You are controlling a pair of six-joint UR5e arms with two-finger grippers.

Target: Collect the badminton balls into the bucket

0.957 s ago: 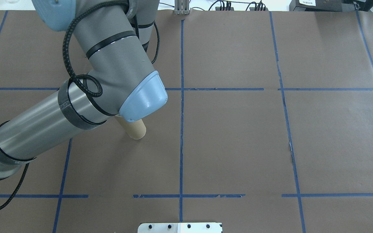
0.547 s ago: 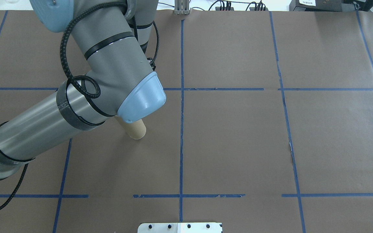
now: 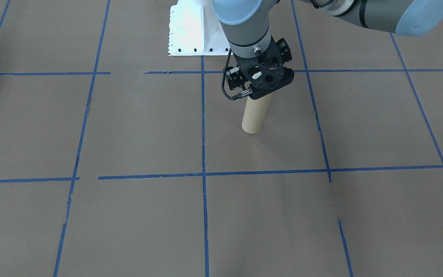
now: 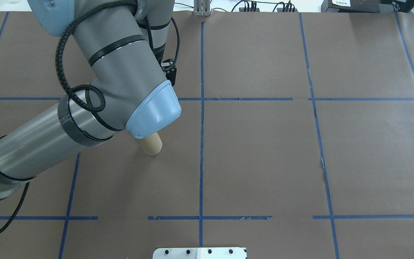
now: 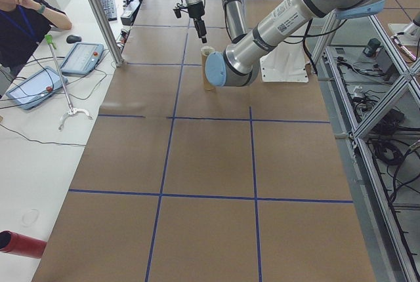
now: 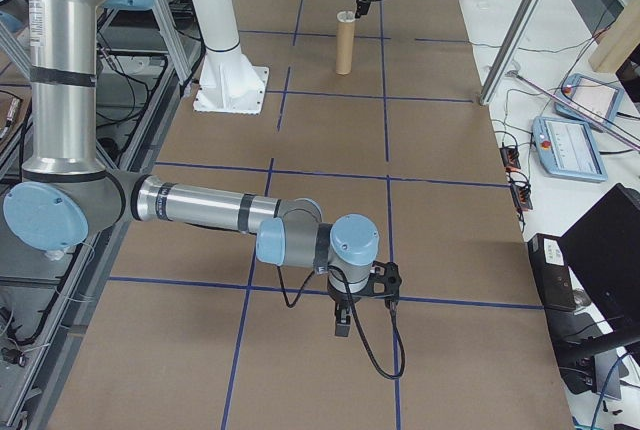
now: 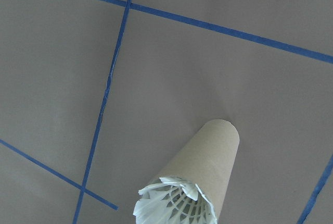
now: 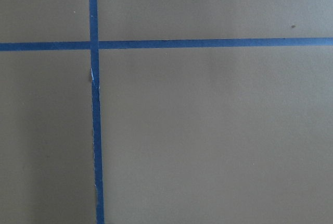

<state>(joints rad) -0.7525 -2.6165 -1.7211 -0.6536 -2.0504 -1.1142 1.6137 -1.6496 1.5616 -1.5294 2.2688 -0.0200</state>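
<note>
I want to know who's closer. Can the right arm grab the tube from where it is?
Probably not without a long reach. The right gripper hangs over bare table far from the tube, which stands upright at the other end. The left gripper is already right above it.

Matt cardboard bucket (image 3: 253, 115), feathery shuttlecock (image 7: 174, 207), matt paper table cover (image 3: 137, 127)

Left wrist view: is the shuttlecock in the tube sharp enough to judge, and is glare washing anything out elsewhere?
Left wrist view: the feather skirt in the tube mouth is fairly sharp but cut off by the bottom edge. Front-facing view: the white robot base is overexposed; the tube casts only a faint, soft shadow.
</note>
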